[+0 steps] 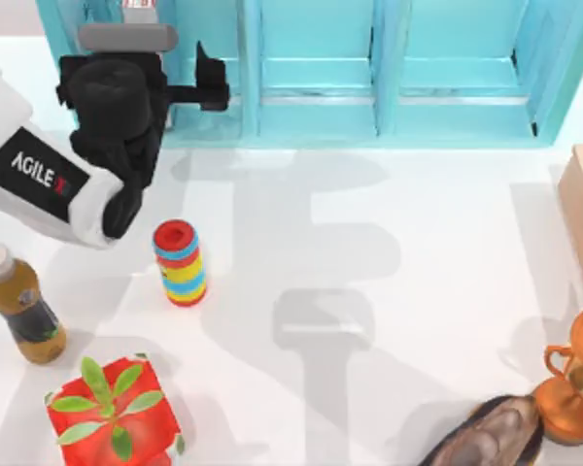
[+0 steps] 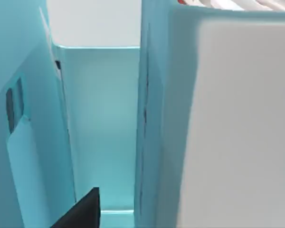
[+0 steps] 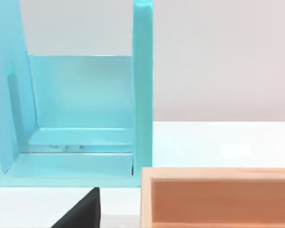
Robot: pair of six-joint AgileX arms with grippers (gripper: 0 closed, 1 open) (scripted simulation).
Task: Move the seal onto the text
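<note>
At the worktop's far edge, a teal compartmented shelf unit is faced by the left gripper, reaching into its leftmost bay; its finger spread cannot be told. A striped ring stack stands nearby.

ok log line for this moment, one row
left pincer: at shelf unit left bay | fingers: unclear | seal on text: not yet | right arm: parked beside wooden box
</note>
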